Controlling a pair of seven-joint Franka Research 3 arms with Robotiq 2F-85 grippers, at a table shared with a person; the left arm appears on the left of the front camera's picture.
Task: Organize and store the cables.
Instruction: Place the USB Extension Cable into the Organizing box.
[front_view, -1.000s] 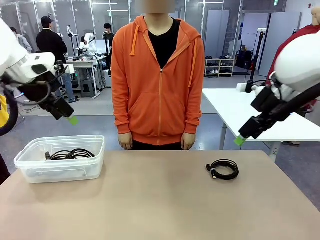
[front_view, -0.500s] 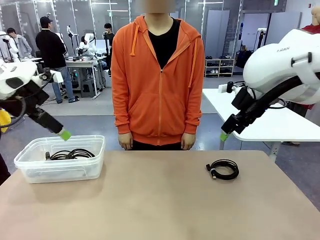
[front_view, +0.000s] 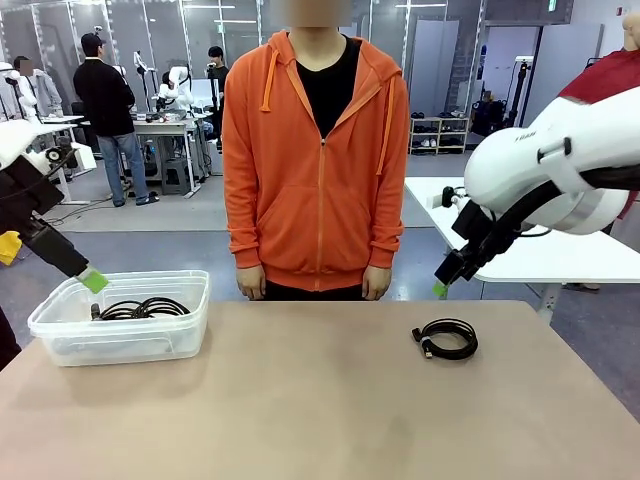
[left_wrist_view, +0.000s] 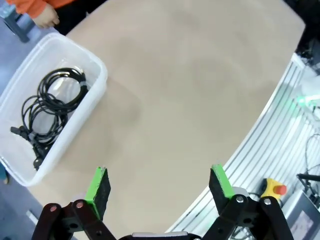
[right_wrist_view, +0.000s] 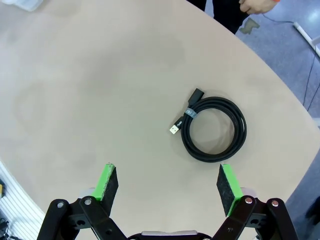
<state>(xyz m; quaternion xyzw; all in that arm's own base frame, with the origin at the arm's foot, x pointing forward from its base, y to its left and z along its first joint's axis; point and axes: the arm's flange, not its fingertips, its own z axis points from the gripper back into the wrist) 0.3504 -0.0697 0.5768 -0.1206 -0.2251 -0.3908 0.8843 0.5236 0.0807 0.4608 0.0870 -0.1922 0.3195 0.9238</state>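
No writing readable on cables or bin. One coiled cable (front_view: 446, 339) flat on table (front_view: 320, 400), right side, two plug ends showing. More cables (front_view: 140, 309) tangled in one clear bin (front_view: 60, 340), left side; count unclear. Left gripper (left_wrist_view: 160, 185) wide, empty, up above the table beside bin. Right gripper (right_wrist_view: 167, 187) wide, empty, above lone coil. One person (front_view: 315, 150) in orange hoodie behind table, hands down.

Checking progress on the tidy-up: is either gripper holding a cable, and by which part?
Neither. The left gripper and right gripper are open and empty; the coiled black cable lies on the table.
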